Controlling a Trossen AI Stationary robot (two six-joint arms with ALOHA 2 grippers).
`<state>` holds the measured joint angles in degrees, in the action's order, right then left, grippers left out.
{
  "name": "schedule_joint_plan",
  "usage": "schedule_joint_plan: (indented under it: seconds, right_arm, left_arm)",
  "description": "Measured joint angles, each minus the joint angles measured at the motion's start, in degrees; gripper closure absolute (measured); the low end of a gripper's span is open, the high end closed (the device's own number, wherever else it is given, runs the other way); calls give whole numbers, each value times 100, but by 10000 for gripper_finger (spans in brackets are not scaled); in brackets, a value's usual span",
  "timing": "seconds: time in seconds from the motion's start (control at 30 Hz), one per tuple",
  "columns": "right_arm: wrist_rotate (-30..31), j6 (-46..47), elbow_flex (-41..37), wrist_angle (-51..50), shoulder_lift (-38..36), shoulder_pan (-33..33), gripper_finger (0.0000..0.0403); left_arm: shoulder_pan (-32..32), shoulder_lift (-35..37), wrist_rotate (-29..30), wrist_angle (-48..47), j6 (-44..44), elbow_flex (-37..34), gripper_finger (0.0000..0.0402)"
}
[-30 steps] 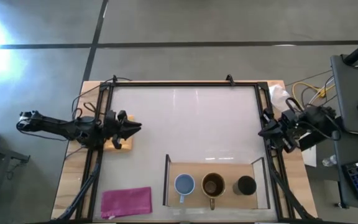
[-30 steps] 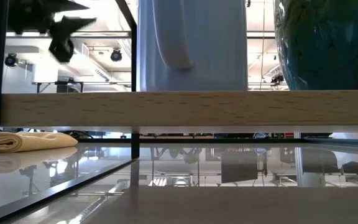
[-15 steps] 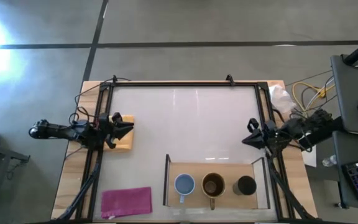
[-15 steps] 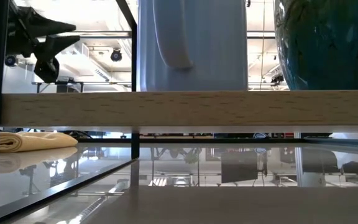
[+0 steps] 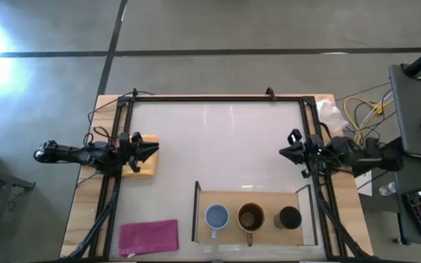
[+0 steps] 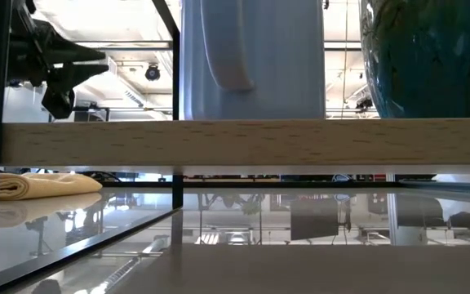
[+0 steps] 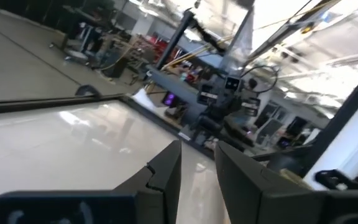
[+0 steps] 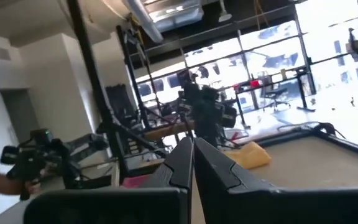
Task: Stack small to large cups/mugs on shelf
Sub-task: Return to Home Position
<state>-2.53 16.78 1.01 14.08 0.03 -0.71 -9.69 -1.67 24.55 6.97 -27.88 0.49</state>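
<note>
Movement shows at both grippers: the right one, fingers together, now farther from the shelf; the left gripper, slightly parted, is lower but stays over the yellow cloth.

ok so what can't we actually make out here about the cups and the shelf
- Small cups: none shows on its own. The high view is too small to tell whether any sit inside the light blue mug, brown mug or black cup.
- Low view: the top edge cuts off the mugs on the shelf; the black cup is out of frame.
- Wrist views: the left hand and right hand show no cups.
</note>
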Motion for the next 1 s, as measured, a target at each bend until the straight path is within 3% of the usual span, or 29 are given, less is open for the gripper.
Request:
schedule_joint_plan:
  seconds: [0.2, 0.3, 0.43, 0.63, 1.0]
  right_arm:
    - [-1581, 441, -52, -99, 37, 1293, 394]
    - [-1824, 468, -49, -339, 50, 1720, 394]
    - [-1469, 657, -48, -1128, 64, 1997, 394]
    - [-489, 673, 14, -1173, 372, 2017, 394]
    - [-443, 662, 14, -1217, 505, 2015, 394]
  left_arm:
    - [2, -4, 43, -283, -23, -2, 317]
    - [2, -25, 42, -317, -22, -4, 317]
    - [0, -83, 41, -305, -22, -4, 317]
    - [0, -144, 20, -301, -20, -4, 317]
    - [0, -164, 16, -299, -20, -7, 317]
